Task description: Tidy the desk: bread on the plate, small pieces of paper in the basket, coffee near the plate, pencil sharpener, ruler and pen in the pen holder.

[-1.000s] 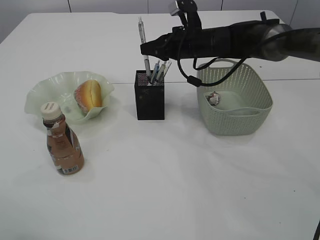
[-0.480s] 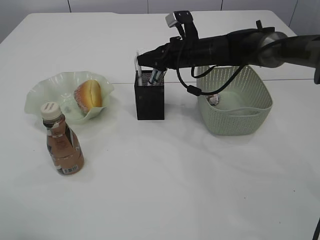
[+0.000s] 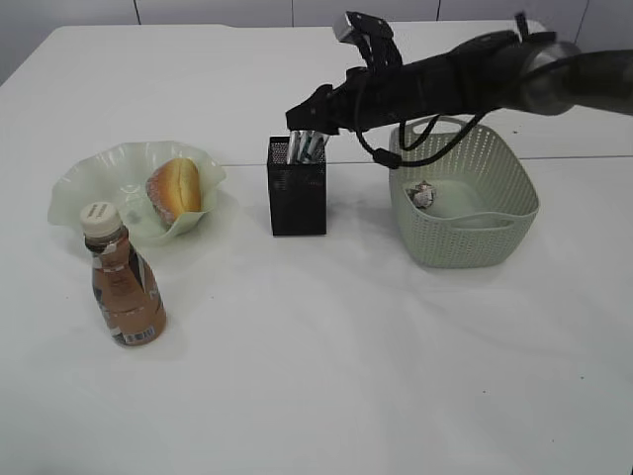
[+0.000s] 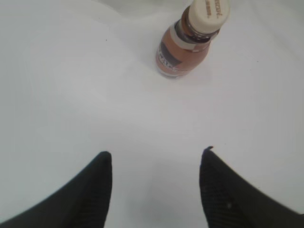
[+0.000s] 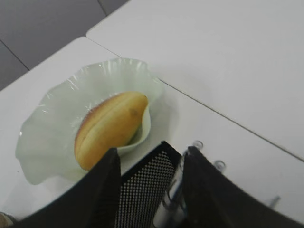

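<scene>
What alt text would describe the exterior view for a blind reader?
The right tool hovers just above a black pen holder with pens. On the white table, bread lies on a green plate beside a coffee bottle; a green basket stands right.

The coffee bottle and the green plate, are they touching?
No. In the exterior view the bottle overlaps the plate's front rim, but its base stands on the table in front of the plate; the left wrist view shows the plate's edge at the top.

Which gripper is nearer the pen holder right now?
Right. The right gripper hovers just above the pen holder, jaws apart. The left gripper is over bare table near the coffee bottle.
</scene>
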